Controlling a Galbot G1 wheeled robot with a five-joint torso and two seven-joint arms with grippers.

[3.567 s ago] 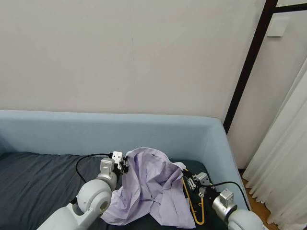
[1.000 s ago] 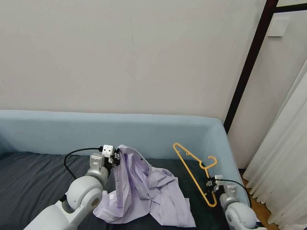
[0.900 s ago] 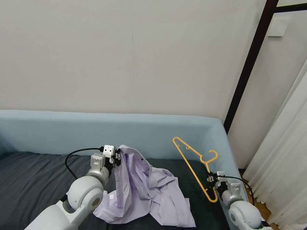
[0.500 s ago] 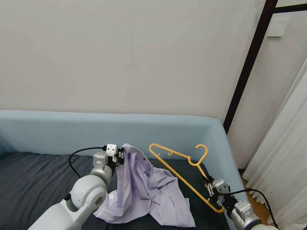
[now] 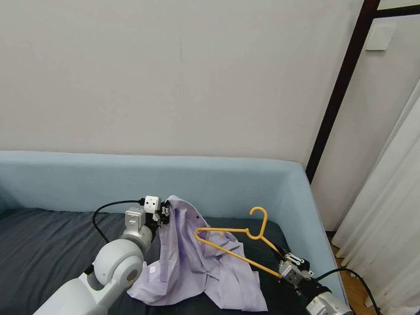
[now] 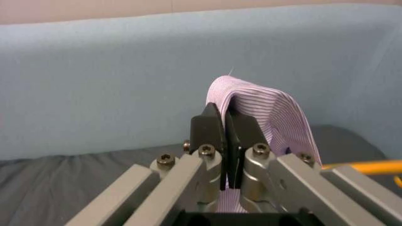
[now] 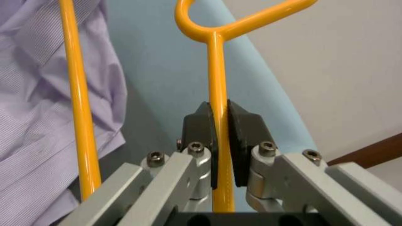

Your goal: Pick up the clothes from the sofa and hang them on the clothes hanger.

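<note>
"Orange hanger (image 7: 216,70) nearest us: what has hold of it?"

"The right gripper (image 5: 287,269), low at the near right, over the right end of the seat. Its two fingers are pressed together on one of the hanger's shoulder bars, the one running up to the hook, with nothing else between them. The hanger leans away to the left, and its far tip reaches over the lilac striped shirt (image 5: 197,269)."

"And the shirt?"

"Heaped on the dark grey seat cushion (image 5: 39,243), left of the right gripper, with one fold drawn up to a peak. The left gripper (image 5: 162,215) sits at that peak, a little farther back, its fingers clamped tight on the cloth."

"Anything changed from half a second ago?"

"The hanger stood higher then. Now it is lower and laid flatter, its left tip down over the shirt, and the right gripper has shifted toward the near edge. The left gripper and the shirt's peak are where they were."

"Room to move?"

"The pale blue backrest (image 5: 79,180) runs just behind the left gripper, and the armrest (image 5: 298,203) closes the right side near the right gripper. Open cushion stretches away to the left. Beyond the sofa stand a plain wall (image 5: 164,79), a dark door frame (image 5: 338,92) and a white curtain (image 5: 387,230) at the far right."
</note>
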